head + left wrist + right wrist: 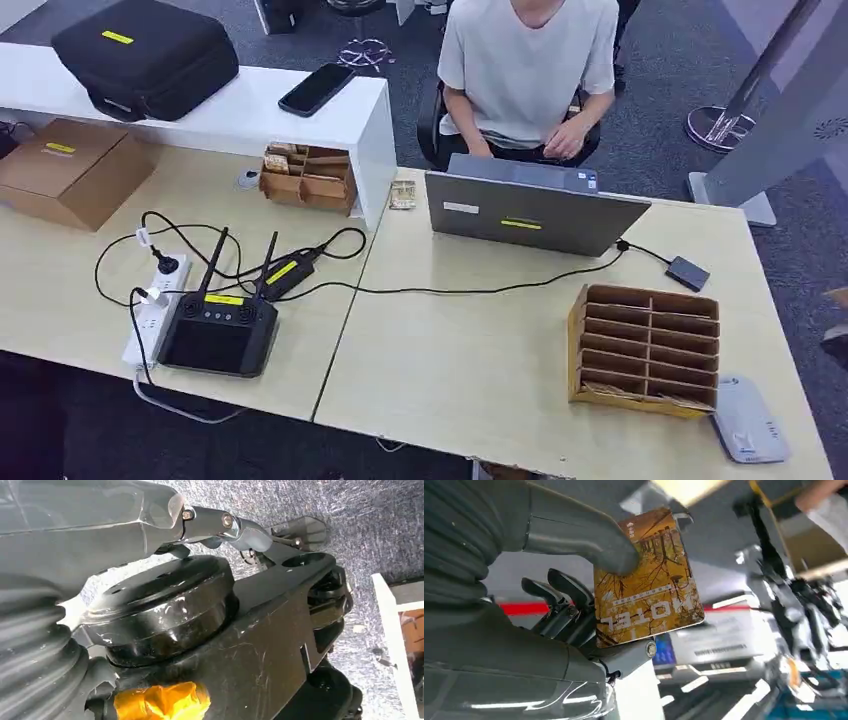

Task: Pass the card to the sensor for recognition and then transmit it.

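Right hand [589, 595] pinching yellow hotel card [646, 577] between thumb [589, 540] and darker fingers [559, 592], card held up off the table [480, 350]. Left hand [235, 527]: can't tell if spread or curled, mostly hidden. On table: grey sensor pad [748, 420] at near right corner, just beside cardboard slot rack [645, 350]; laptop [530, 210] farther back.

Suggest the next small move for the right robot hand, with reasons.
Probably bring the right robot hand up over the table toward the grey sensor pad beside the cardboard organizer: it already pinches the hotel card, and nothing lies on the pad.
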